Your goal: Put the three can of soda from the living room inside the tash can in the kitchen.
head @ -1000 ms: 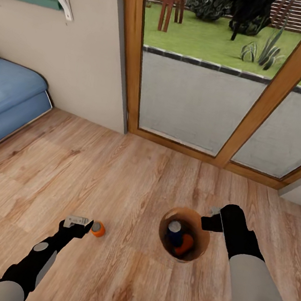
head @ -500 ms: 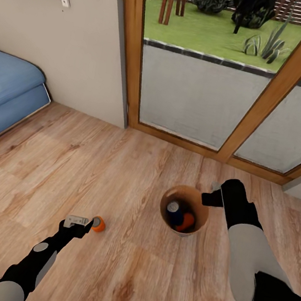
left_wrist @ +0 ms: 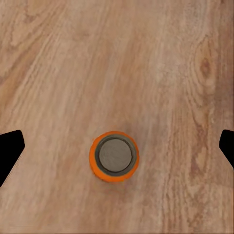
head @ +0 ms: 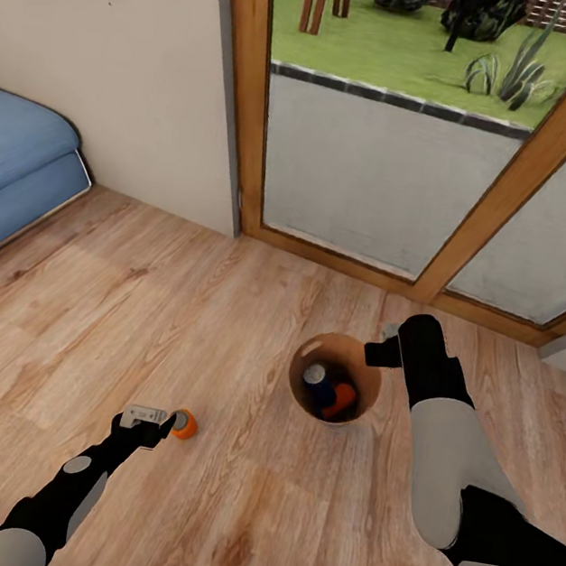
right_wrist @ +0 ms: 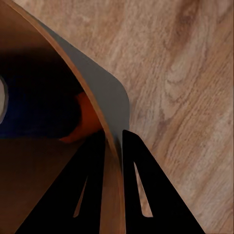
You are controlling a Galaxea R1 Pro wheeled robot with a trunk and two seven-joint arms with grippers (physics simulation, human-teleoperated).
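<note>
Hangs over the wood floor [head: 221,328] with the left gripper [head: 159,420] spread wide, both dark fingertips [left_wrist: 9,151] far out at the edges of the wrist view and touching nothing. Looks straight down onto the grey top of the loose orange can [head: 185,425]. Stands upright there, long axis vertical and in line with the gripper's own line of sight, centred between the fingers and below them, apart from both. By that wrist view, calls for a straight descent rather than any sideways shift, then a squeeze across the round body. Clearly nearer to the left arm than to the right.

Pinches the rim of the bin [head: 345,352] with the right gripper [head: 383,352]: fingers drawn narrow, one inside the copper wall and one outside, on the side away from the loose can. Holds a dark blue can [head: 318,382] and a second orange can [head: 342,400] inside that bin already. Leaves the loose can well apart from the bin, off towards the robot's left, so likely needs a carry across after the pick.
</note>
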